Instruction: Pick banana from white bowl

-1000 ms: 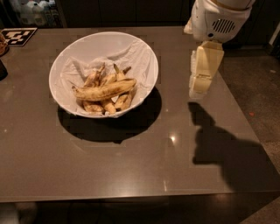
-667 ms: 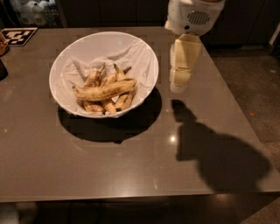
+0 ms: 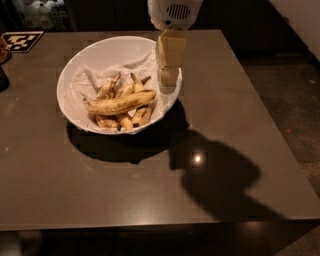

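Cream end effector (image 3: 168, 83) hangs above rim of white bowl (image 3: 107, 50), near banana (image 3: 120, 104); its opening unclear.

We see our arm at top centre of view: white wrist housing (image 3: 175, 12) w/ a vent grille on its front. Below it our cream gripper (image 3: 168, 80) hangs approx. vertical, tip end pointing straight down.

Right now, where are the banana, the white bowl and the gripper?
banana (image 3: 122, 103): camera view, mid-body.
white bowl (image 3: 105, 47): camera view, bare far wall.
gripper (image 3: 168, 82): camera view, lower end, over bowl's right rim.
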Motion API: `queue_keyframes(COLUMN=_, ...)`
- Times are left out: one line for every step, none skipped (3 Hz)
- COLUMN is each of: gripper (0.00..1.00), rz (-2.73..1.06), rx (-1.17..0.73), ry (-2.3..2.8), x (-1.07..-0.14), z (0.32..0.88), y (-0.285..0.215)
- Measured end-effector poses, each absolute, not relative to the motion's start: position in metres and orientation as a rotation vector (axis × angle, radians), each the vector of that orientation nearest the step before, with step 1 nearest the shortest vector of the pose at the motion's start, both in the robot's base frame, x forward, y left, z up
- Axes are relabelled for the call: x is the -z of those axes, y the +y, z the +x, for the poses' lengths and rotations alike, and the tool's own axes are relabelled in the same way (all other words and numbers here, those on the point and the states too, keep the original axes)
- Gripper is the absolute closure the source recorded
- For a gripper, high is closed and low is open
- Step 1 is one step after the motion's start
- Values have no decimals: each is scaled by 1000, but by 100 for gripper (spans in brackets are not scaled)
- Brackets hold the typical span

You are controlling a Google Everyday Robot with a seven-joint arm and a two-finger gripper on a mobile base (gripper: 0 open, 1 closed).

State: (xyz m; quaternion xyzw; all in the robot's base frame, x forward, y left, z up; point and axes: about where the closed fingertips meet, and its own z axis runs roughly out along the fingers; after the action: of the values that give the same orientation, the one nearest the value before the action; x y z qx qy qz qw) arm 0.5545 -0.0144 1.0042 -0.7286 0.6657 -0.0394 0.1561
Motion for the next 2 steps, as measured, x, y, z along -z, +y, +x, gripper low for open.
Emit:
queue_keyframes(gripper=0, rz=-2096, rx=85, ry=1864, x=-1000, z=563, y=-1)
queue_keyframes(gripper=0, rz=-2176, rx=-23, ry=1855, x=-967, z=573, y=31)
